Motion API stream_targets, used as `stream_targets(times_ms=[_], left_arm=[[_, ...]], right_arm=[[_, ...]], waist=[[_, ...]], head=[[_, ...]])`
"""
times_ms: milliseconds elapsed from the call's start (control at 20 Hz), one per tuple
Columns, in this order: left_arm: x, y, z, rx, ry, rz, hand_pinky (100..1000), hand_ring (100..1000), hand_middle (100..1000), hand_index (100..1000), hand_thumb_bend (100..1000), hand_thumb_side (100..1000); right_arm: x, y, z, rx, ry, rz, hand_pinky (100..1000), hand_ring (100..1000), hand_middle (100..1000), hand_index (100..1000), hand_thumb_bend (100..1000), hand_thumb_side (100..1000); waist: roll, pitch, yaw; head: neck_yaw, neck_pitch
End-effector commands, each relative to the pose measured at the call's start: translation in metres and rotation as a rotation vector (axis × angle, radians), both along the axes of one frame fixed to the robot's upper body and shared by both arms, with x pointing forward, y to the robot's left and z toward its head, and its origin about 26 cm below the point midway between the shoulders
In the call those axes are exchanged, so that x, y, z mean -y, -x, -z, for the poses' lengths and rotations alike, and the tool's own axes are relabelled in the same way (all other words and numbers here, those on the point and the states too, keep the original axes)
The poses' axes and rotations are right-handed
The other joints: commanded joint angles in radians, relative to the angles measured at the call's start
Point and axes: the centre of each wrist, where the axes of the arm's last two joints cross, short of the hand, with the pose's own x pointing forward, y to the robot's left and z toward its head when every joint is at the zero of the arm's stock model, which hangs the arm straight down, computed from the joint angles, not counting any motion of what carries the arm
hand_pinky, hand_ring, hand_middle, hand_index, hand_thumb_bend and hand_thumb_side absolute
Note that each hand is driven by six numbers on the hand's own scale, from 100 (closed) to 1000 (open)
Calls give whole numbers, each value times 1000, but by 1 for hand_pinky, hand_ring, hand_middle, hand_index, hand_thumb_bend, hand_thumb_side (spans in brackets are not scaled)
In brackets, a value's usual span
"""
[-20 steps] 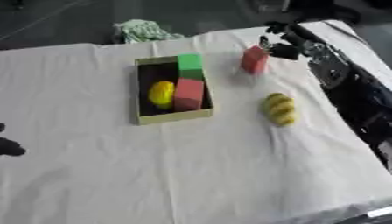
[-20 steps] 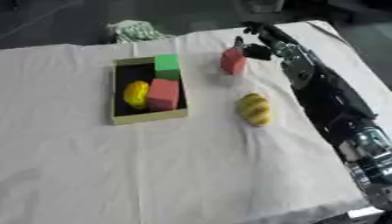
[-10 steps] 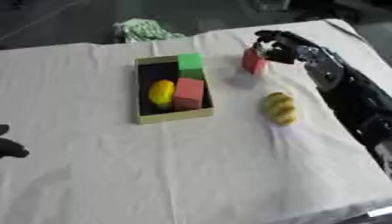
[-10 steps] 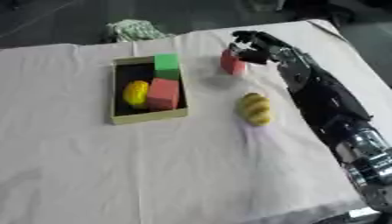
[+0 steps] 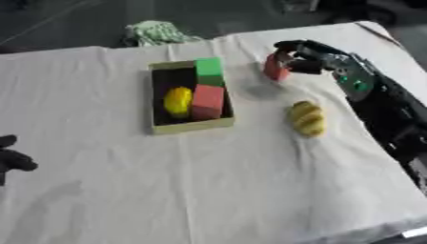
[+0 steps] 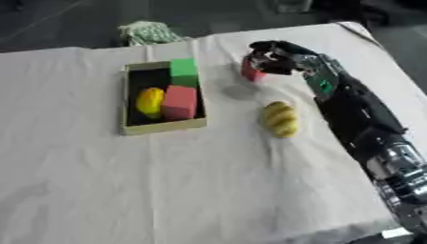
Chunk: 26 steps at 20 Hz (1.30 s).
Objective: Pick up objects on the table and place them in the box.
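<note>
My right hand (image 6: 279,56) reaches in from the right, its fingers open at a red block (image 6: 252,70) just right of the box's far end. The block's shadow falls on the cloth to its lower left. The tan open box (image 5: 190,127) holds a green block (image 5: 208,71) at its far end, a red block (image 5: 208,101) and a yellow rounded thing (image 5: 177,101). A yellow ridged object (image 5: 307,118) lies on the cloth right of the box, below my right hand. My left hand (image 5: 13,158) rests open at the left edge, far from everything.
White cloth covers the table (image 5: 217,190). A green-and-white crumpled cloth (image 5: 157,32) lies at the far edge behind the box. My right forearm (image 6: 359,119) stretches along the table's right side. The table's right edge drops off beside it.
My right hand has swung left from behind the red block and brought its open fingers to it. The box, the yellow ridged object and my left hand have stayed put.
</note>
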Motion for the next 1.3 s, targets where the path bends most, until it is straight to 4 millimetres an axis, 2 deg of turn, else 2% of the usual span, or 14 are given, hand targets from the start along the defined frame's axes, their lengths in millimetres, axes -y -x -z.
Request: stream_targets(times_ms=[50,250,450,550,650,700,950,1300], left_arm=[[0,2,-6,22,-7,5,807,629,577,832,100,650],[0,2,-6,21,-7,4,809,629,577,829,100,651],[0,2,-5,21,-7,5,808,629,577,828,100,651],[0,2,-5,21,-7,6,809,629,577,828,100,650],[0,2,-5,21,-8,6,809,629,577,827,100,651],[0,2,-5,21,-8,7,809,629,577,827,100,649],[1,2,-5,22,-7,14,812,632,580,830,100,649],[1,2,-5,19,-9,23,815,637,582,831,100,653]], right_arm=[[0,0,-10,40,73,5,935,979,919,1000,100,787],[-2,0,-6,59,138,4,927,980,935,1000,100,680],[-2,0,0,37,175,-8,916,974,941,1000,100,515],[-2,0,2,28,187,-9,899,958,929,1000,100,347],[-2,0,3,32,194,-4,887,947,916,1000,100,253],[-2,0,3,39,195,1,861,921,883,1000,100,151],[-5,0,9,131,170,47,781,841,749,917,100,136],[-7,1,21,276,135,111,678,726,533,724,100,100]], waist=[[-1,-12,1],[-1,-11,1],[0,-10,1],[0,-10,1],[0,-11,2],[1,-11,2],[2,-10,5],[3,-7,5]], head=[[0,0],[0,0],[-1,0],[0,0],[-1,1],[-2,1],[-5,-4],[-5,-13]])
